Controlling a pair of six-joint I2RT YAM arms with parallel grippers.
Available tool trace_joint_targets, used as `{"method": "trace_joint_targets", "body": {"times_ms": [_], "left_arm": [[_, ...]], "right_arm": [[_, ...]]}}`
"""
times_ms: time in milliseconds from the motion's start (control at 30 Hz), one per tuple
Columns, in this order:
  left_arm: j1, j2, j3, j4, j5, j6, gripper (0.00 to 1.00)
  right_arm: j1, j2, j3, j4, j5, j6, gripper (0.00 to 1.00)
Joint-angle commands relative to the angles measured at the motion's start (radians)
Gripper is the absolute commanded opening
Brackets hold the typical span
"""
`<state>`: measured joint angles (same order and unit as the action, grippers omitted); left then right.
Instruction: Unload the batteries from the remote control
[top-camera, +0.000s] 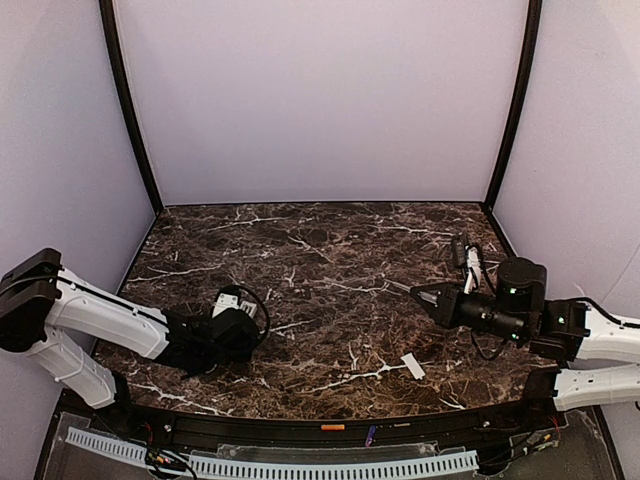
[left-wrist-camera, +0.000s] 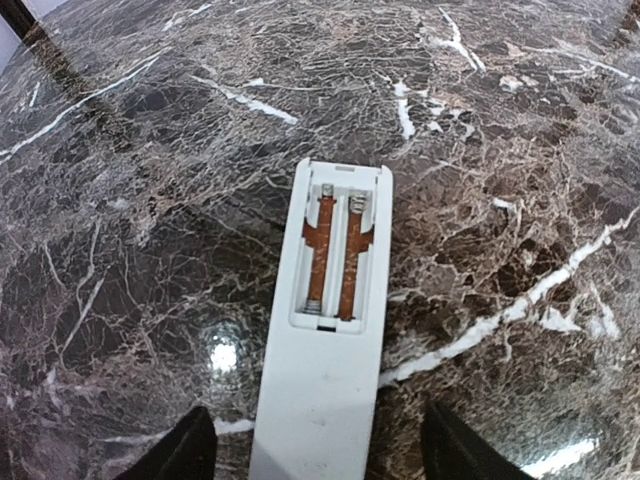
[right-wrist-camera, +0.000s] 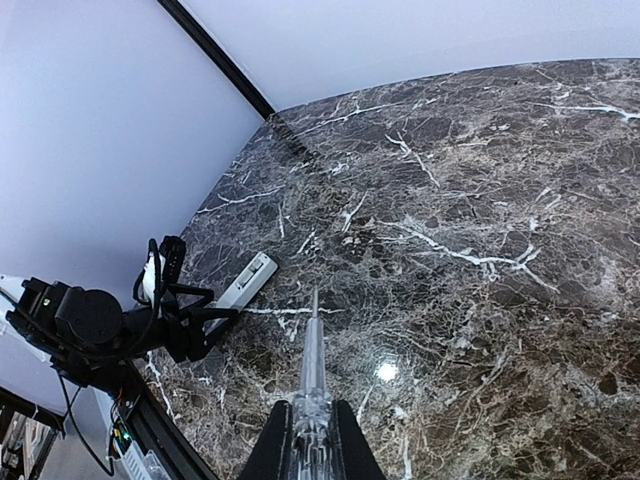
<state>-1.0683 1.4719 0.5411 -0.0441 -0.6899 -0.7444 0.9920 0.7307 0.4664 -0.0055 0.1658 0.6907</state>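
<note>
The white remote control (left-wrist-camera: 318, 400) lies back-up on the marble table. Its battery recess is uncovered and empty, with two brown slots side by side inside. My left gripper (left-wrist-camera: 315, 420) is open, with a finger on each side of the remote's near end and gaps on both sides. In the top view the left gripper (top-camera: 228, 312) is at the front left, with the remote (top-camera: 228, 297) just beyond it. My right gripper (right-wrist-camera: 312, 410) is shut on a clear pointed tool (right-wrist-camera: 313, 350), above the table and well away from the remote (right-wrist-camera: 247, 279).
A small flat white cover piece (top-camera: 413, 366) lies near the front edge, in front of the right gripper (top-camera: 425, 295). Purple walls with black corner posts close in the dark marble table (top-camera: 330, 250) on three sides.
</note>
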Motion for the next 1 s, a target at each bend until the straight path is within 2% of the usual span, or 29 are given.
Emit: {"method": "trace_joint_targets", "body": {"times_ms": [0, 167, 333, 533, 567, 633, 767, 967], "left_arm": [[0.005, -0.021, 0.028, -0.076, -0.016, 0.020, 0.76], [0.005, -0.105, 0.049, -0.116, -0.039, 0.131, 0.80], [0.003, -0.225, 0.051, -0.039, -0.008, 0.386, 0.78], [0.002, -0.375, 0.031, 0.125, 0.283, 0.677, 0.72], [0.001, -0.391, 0.032, 0.136, 0.317, 0.703, 0.77], [-0.006, -0.405, 0.033, 0.169, 0.397, 0.782, 0.72], [-0.028, -0.393, 0.045, 0.232, 0.524, 0.939, 0.70], [-0.067, -0.334, 0.093, 0.325, 0.678, 1.064, 0.70]], "right_arm": [[-0.004, -0.012, -0.010, 0.010, 0.019, 0.005, 0.00], [-0.003, -0.022, -0.010, -0.026, 0.022, 0.003, 0.00], [-0.003, -0.034, -0.008, -0.045, 0.024, -0.012, 0.00], [-0.003, -0.034, 0.013, -0.076, -0.021, -0.050, 0.00], [-0.003, -0.029, 0.020, -0.084, -0.038, -0.062, 0.00], [-0.003, -0.021, 0.035, -0.098, -0.079, -0.083, 0.00], [-0.003, 0.016, 0.074, -0.114, -0.218, -0.126, 0.00], [-0.003, 0.142, 0.160, -0.163, -0.406, -0.158, 0.00]]}}
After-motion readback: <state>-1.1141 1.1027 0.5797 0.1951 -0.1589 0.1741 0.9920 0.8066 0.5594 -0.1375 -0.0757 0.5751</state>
